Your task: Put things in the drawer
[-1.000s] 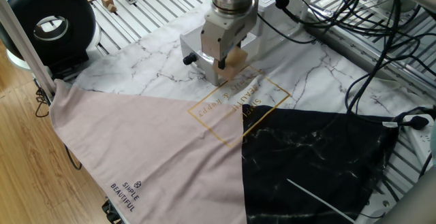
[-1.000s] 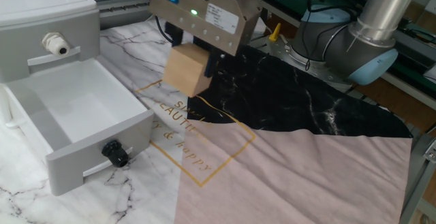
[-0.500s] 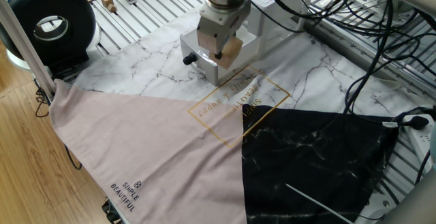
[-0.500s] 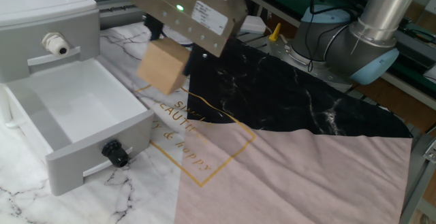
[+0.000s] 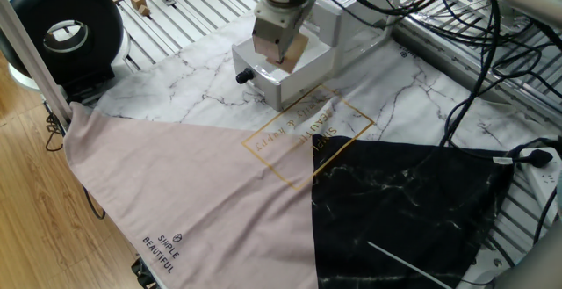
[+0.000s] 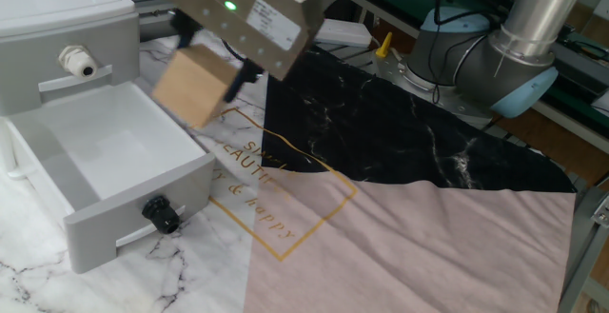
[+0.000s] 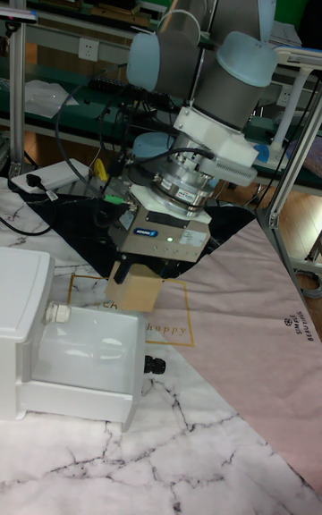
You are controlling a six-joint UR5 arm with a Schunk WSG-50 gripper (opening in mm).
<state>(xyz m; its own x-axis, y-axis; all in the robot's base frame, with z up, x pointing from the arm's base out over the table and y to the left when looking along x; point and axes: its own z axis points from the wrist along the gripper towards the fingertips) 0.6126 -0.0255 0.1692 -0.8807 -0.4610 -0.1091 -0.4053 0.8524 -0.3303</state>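
Cube (image 6: 193, 86) now nearer drawer (image 6: 114, 194); tool (image 6: 211, 83) gripping it

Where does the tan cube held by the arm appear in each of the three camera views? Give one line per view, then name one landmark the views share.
One fixed view: the tan cube is at top centre, under the end effector.
The other fixed view: upper left, above the drawer's right wall.
Tall fixed view: left of centre, beside the open drawer.
Shared landmark: the drawer's black knob.

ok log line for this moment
hand: shut on cube | cube: airborne at open drawer's edge | drawer: nothing visible inside | phase: carry
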